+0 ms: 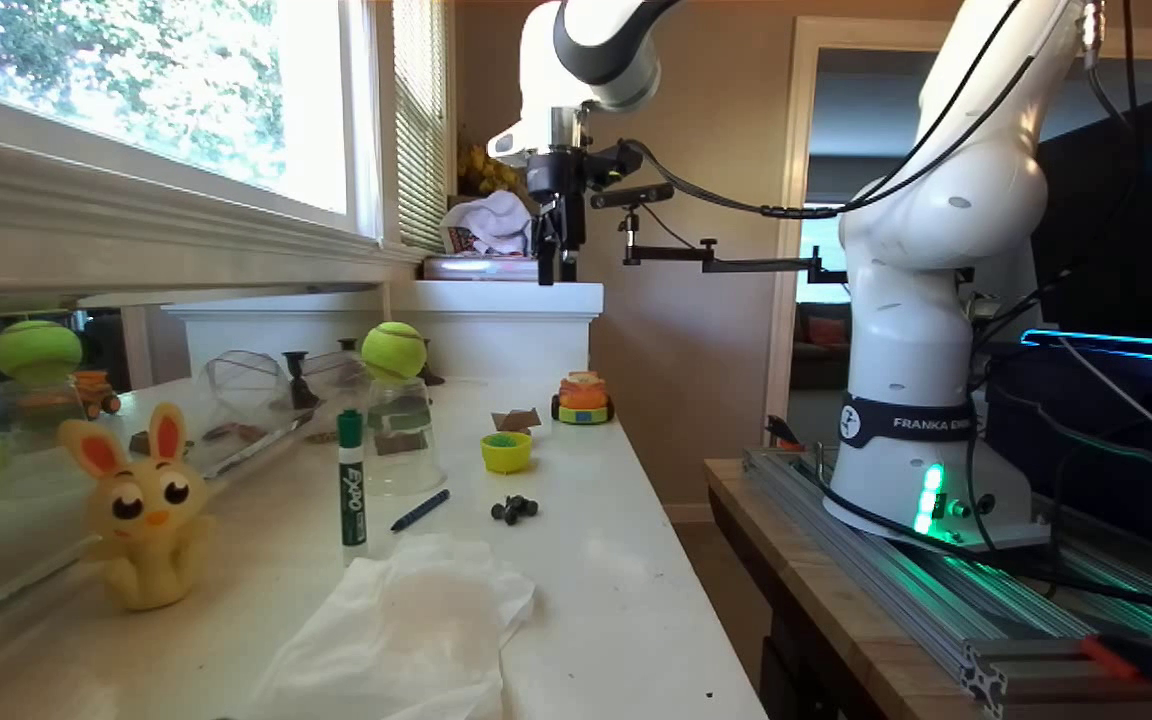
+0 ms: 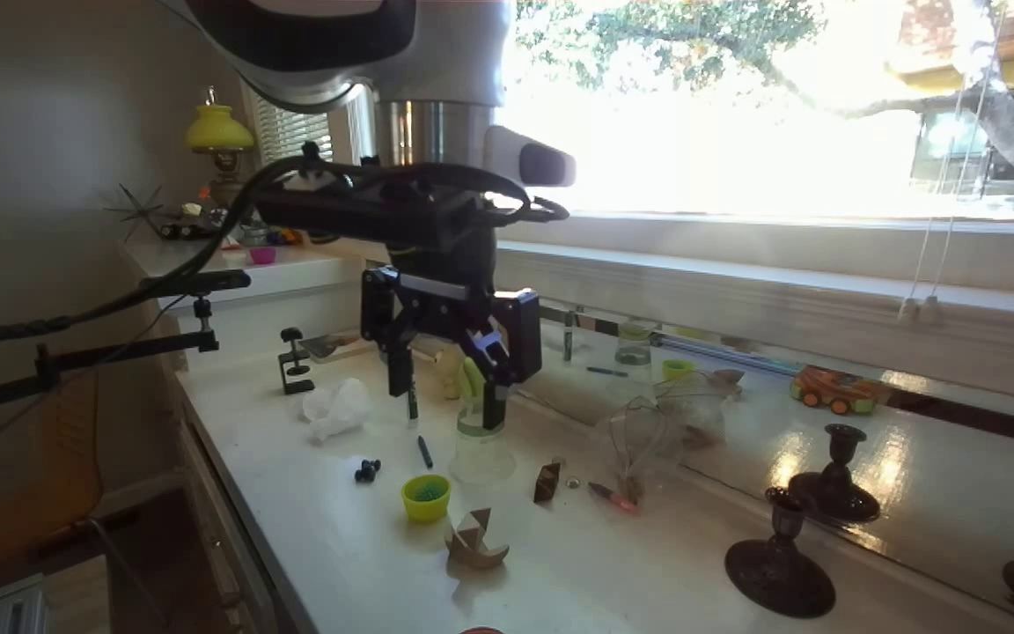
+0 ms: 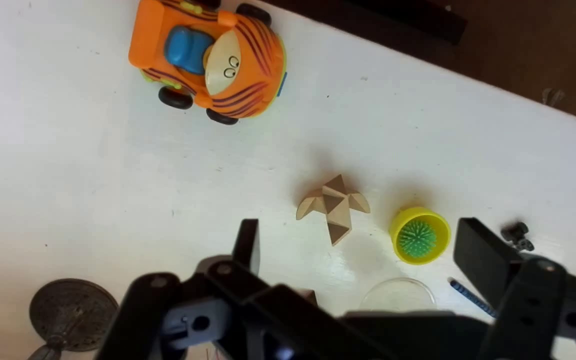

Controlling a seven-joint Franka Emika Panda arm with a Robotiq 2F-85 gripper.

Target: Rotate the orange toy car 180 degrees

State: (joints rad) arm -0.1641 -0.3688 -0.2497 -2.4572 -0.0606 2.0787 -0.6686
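The orange toy car [image 3: 255,60] has black wheels, a blue seat and a pale windscreen with eyes. It stands at the upper left in the wrist view, its windscreen end pointing right. In an exterior view the car [image 1: 583,398] is near the counter's edge, its yellow-green bumper toward the camera. In an exterior view it shows as a mirror reflection [image 2: 833,390]; a sliver of orange at the bottom edge may be the car itself. My gripper [image 3: 358,230] is open and empty. It hangs high above the counter, apart from the car, and shows in both exterior views [image 1: 556,278] [image 2: 447,407].
A wooden block figure [image 3: 339,210] and a yellow cup [image 3: 398,235] holding a green spiky ball stand near the car. A tennis ball [image 1: 394,351] sits on a clear glass. A green marker [image 1: 351,490], yellow bunny [image 1: 151,520], small black object [image 1: 514,509] and dark candlestick [image 2: 780,572] stand around.
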